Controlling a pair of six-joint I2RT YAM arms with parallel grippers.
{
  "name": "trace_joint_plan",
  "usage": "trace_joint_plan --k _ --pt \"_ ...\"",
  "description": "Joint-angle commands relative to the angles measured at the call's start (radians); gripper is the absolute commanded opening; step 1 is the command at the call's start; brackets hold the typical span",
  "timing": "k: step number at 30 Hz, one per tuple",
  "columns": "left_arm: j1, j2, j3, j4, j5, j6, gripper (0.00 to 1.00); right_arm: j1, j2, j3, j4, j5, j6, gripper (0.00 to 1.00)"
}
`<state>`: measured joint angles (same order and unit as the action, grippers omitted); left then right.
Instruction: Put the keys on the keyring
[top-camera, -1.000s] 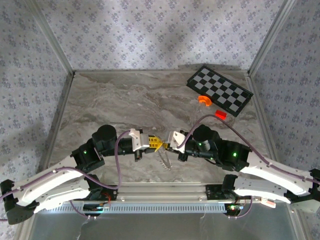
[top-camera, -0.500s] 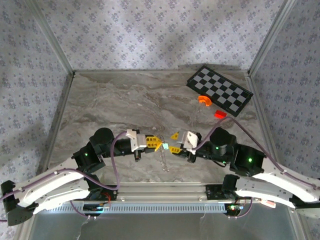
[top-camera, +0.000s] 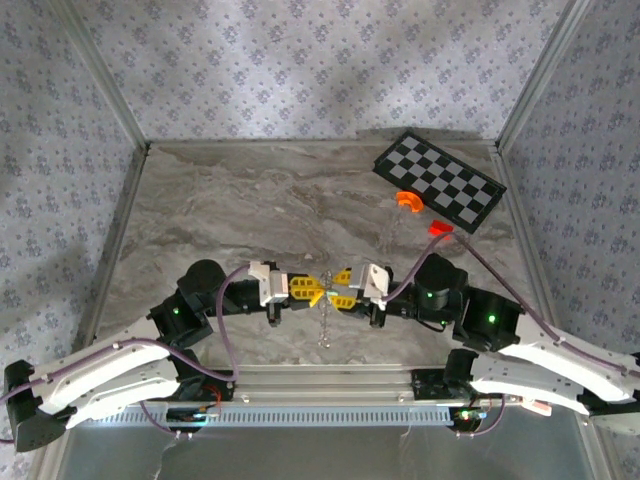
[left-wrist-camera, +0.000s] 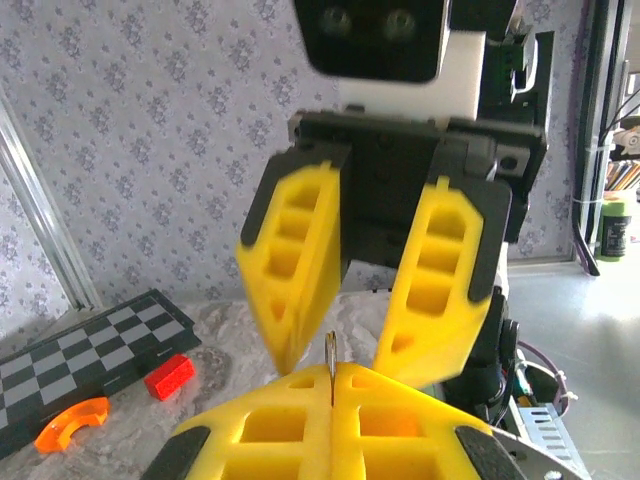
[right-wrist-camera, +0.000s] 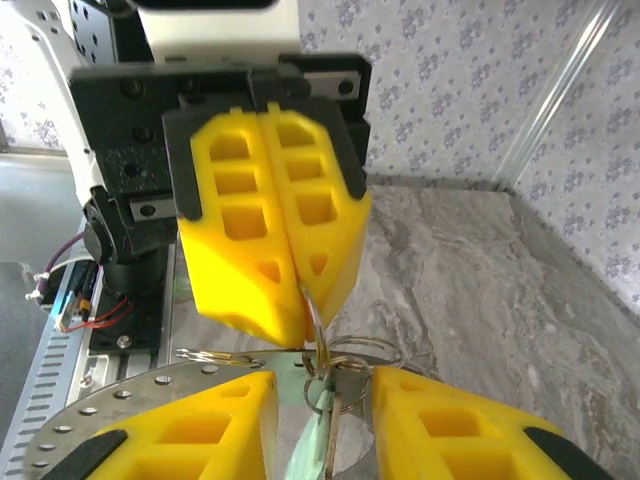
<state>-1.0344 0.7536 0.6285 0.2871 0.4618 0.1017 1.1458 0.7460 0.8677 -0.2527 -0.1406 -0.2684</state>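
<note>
At six o'clock on the marble table (top-camera: 250, 200), well away from the chessboard (top-camera: 440, 182) at two o'clock, the two grippers meet tip to tip. The left gripper (top-camera: 312, 289) is pinched tight on the keyring (left-wrist-camera: 330, 362), whose chain hangs toward six. The right gripper (top-camera: 340, 288) stands spread either side of it.
</note>
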Motion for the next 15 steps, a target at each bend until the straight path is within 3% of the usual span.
trace_joint_plan --k 1,15 --pt "0.007 -0.011 0.007 0.078 0.034 -0.019 0.00 -0.001 -0.002 -0.007 0.046 -0.024 0.024 0.31" --pt "0.007 -0.014 0.002 0.075 0.034 -0.020 0.00 -0.005 -0.011 -0.029 0.095 -0.039 0.038 0.28"
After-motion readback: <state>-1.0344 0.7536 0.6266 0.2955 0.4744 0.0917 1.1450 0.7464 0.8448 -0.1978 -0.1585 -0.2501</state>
